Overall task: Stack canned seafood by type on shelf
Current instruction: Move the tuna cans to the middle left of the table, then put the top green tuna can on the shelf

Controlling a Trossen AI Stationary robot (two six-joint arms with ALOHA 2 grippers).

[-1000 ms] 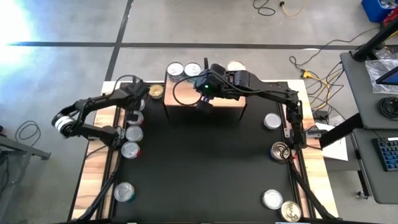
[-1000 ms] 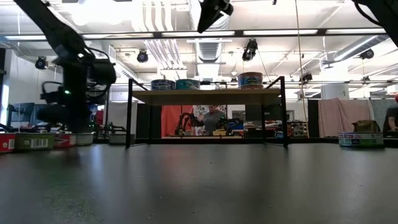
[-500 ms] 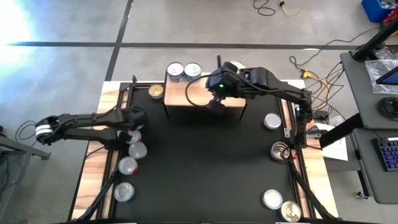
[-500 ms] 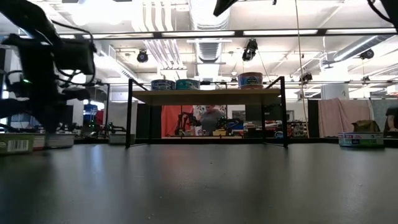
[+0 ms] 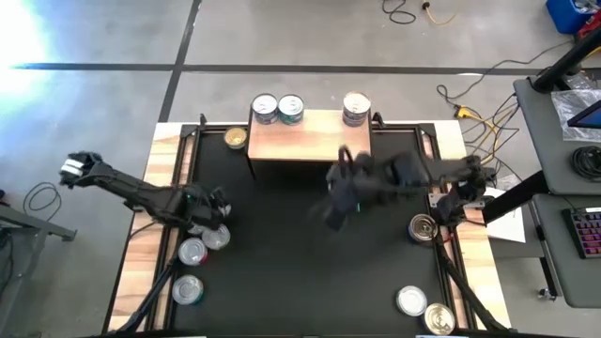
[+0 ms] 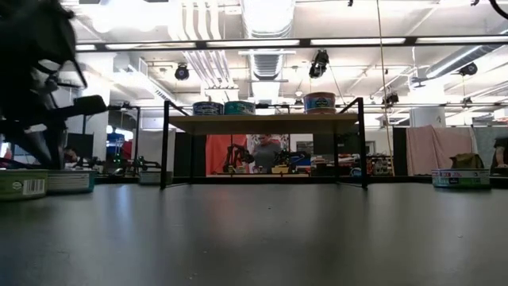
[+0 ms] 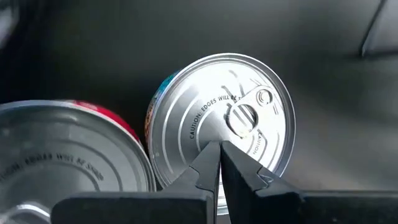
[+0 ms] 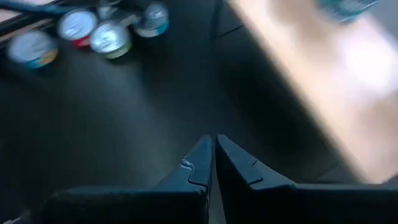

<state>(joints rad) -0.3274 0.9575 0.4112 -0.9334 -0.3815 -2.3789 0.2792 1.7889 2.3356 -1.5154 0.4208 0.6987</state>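
Right tool (image 5: pixel 336 208): fingers pressed together, holding nothing; a second ago it hung over the low light-wood shelf with black metal legs (image 5: pixel 310 141), now it is out over the black mat of the table (image 5: pixel 300 272), with the shelf behind it.
Third tin on shelf: a short round silver-topped tin (image 5: pixel 355 108) stands at the shelf's far right corner, a spot the right arm covered a second ago; judged freshly placed there.
Shelf stock: two more silver-topped tins (image 5: pixel 278 109), side by side at the far left corner, unchanged; well apart from the third, which suggests a different type.
Left tool (image 7: pixel 219 163): fingers pressed together, empty; it has swung from the far left of the table to a cluster nearer the front, and sits just above a silver pull-tab tin with a teal side label (image 7: pixel 227 127).
Neighbour: a red-labelled silver tin (image 7: pixel 68 155) lies just beside that tin.
Remaining stock: loose tins along both table edges.
Task meaning: one placement done; the left tool must spread before it can grip.
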